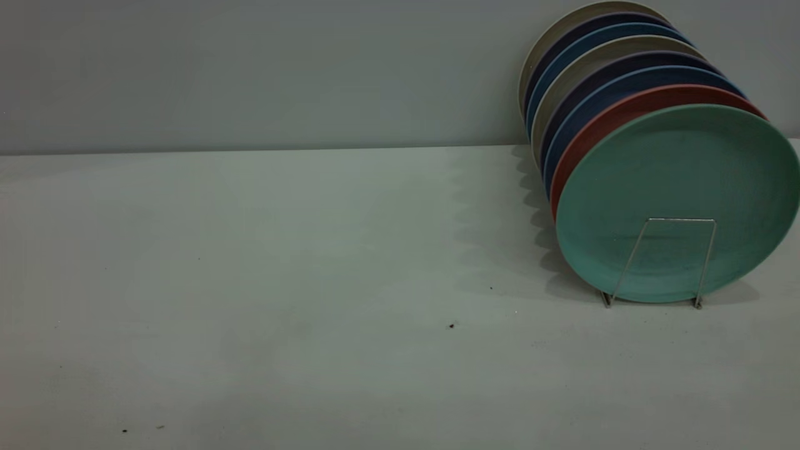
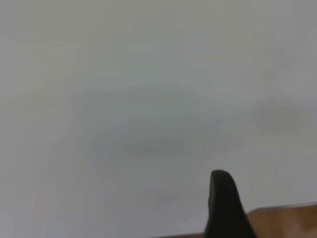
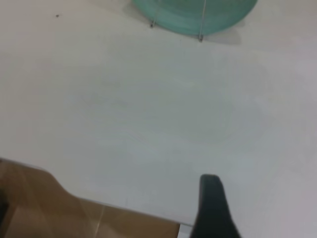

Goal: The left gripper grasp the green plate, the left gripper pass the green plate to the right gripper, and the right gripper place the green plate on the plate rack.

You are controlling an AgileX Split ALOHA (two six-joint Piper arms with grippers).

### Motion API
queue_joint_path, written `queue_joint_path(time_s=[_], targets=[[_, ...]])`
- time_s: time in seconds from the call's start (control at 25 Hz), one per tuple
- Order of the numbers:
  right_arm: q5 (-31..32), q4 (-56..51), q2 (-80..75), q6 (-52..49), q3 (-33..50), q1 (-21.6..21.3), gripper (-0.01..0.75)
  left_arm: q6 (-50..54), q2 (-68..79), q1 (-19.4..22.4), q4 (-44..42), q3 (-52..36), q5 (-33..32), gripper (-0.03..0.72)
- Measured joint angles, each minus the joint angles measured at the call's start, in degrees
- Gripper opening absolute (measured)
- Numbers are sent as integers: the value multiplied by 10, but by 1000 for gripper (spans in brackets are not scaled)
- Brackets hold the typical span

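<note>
Green plate (image 1: 678, 187) stands at the front of the plate rack (image 1: 662, 262).

Only the wrist views show each claw, one dark finger (image 2: 223, 206) (image 3: 212, 208) over the pale bench (image 1: 281, 300); both are open. Grey wall behind the rack.

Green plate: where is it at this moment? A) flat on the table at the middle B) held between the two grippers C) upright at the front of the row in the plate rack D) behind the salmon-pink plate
C: the green plate stands on edge as the frontmost of the row, behind the front wire loop of the plate rack, with no gripper on it.
</note>
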State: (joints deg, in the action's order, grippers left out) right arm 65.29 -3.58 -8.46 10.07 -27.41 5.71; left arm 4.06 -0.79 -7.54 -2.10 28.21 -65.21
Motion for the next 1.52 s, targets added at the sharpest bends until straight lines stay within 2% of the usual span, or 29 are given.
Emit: queue_joint_path(time_s=[0.36, 1.04, 1.28, 1.52], targets=[[0, 0, 0, 0, 0, 0, 537, -49, 0, 0, 24, -3, 0, 485], [0, 0, 3, -6, 0, -1, 536, -54, -1, 1, 27, -3, 0, 485], [-1, -1, 58, -6, 0, -19, 535, -55, -5, 31, 28, -3, 0, 485], [0, -1, 94, -6, 0, -21, 535, -55, -5, 35, 28, -3, 0, 485]])
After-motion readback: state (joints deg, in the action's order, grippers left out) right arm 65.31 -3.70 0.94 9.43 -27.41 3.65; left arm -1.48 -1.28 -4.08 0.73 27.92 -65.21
